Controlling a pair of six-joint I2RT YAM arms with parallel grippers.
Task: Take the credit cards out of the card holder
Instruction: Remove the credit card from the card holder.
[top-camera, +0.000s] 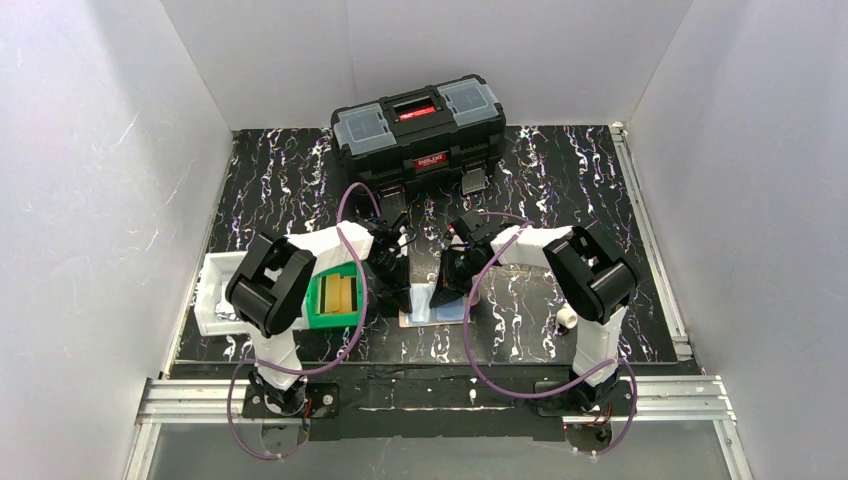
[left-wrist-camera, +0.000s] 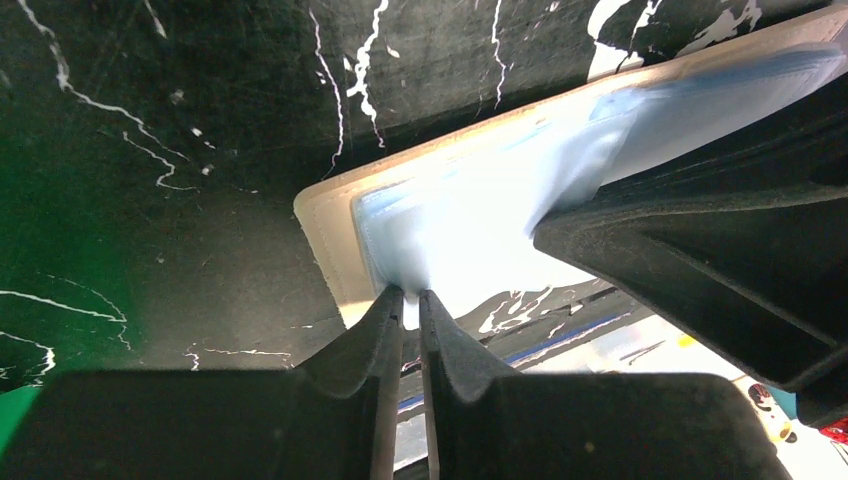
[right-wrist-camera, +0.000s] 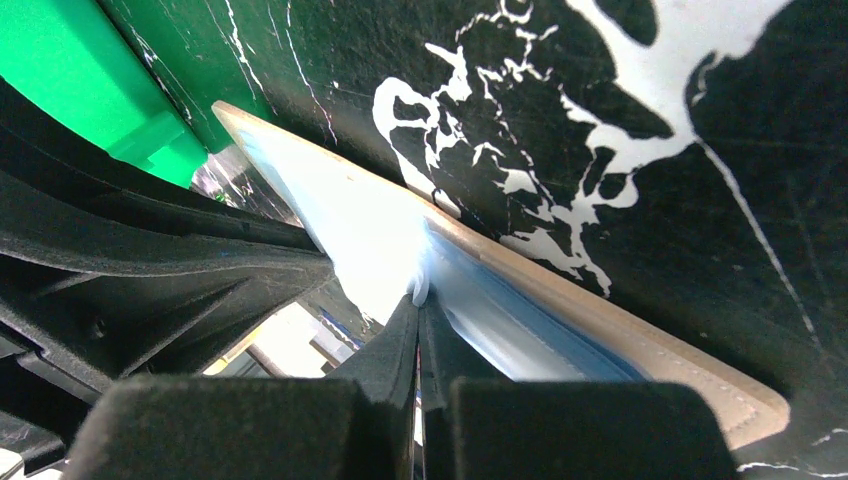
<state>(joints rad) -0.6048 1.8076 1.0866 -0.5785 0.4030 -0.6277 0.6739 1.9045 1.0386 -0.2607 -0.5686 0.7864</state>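
Right, the open tan card holder with light blue pockets lies flat on the marbled black table between the two arms; left gripper has its fingers pinched almost together on a pocket's near edge; right gripper is closed at a pocket near the holder's middle; green bin just to the left, white tray beyond it; black toolbox at the back.

overhead camera looks down from behind; both wrist cameras sit very close, sharing the card holder.
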